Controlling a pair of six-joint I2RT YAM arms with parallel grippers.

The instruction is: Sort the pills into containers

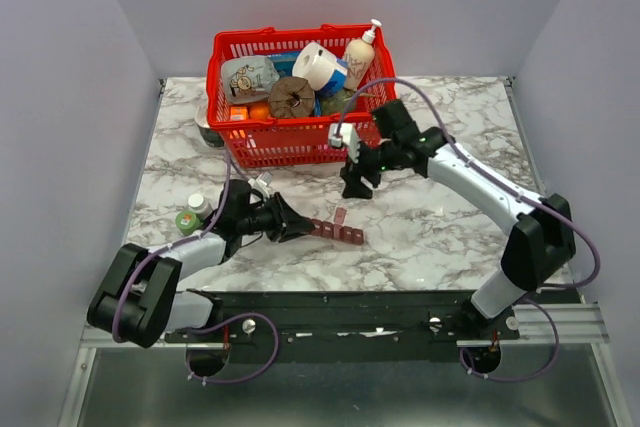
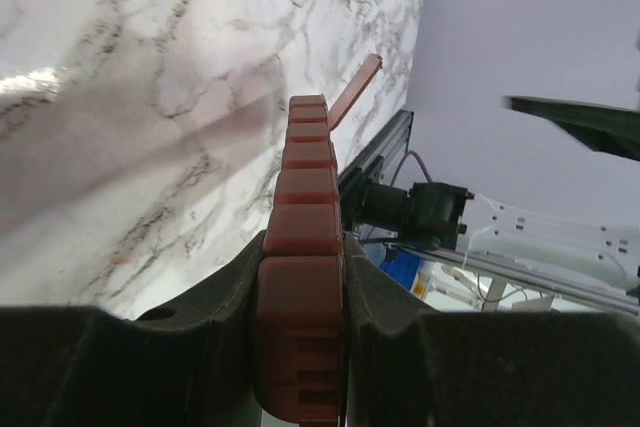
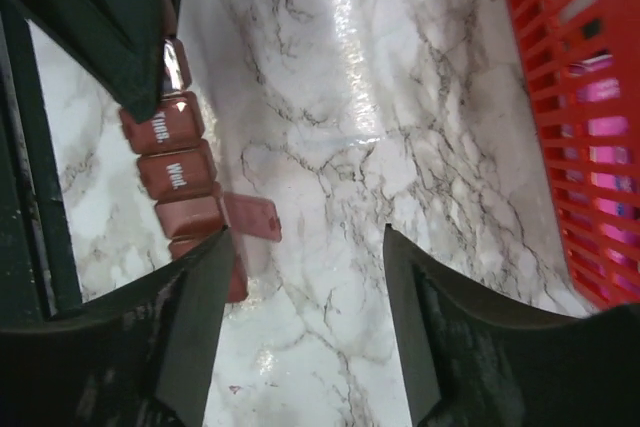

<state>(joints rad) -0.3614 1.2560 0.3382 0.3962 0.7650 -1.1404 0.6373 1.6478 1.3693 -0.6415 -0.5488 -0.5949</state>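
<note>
The dark red pill organizer (image 1: 338,232) is held up above the marble table (image 1: 450,217), front centre, with one lid (image 1: 340,215) standing open. My left gripper (image 1: 296,226) is shut on its left end. In the left wrist view the strip (image 2: 308,157) runs away from the jaws (image 2: 303,282), with the open lid (image 2: 356,87) at the far end. My right gripper (image 1: 357,185) is open and empty, hovering above the table just behind the organizer. In the right wrist view the organizer (image 3: 175,162) and open lid (image 3: 252,217) lie by the left finger of the gripper (image 3: 305,247). No pills show clearly.
A red mesh basket (image 1: 232,142) full of groceries stands at the back centre and shows at the right edge of the right wrist view (image 3: 575,127). A small green bottle (image 1: 187,220) and a white-capped bottle (image 1: 200,205) stand by the left arm.
</note>
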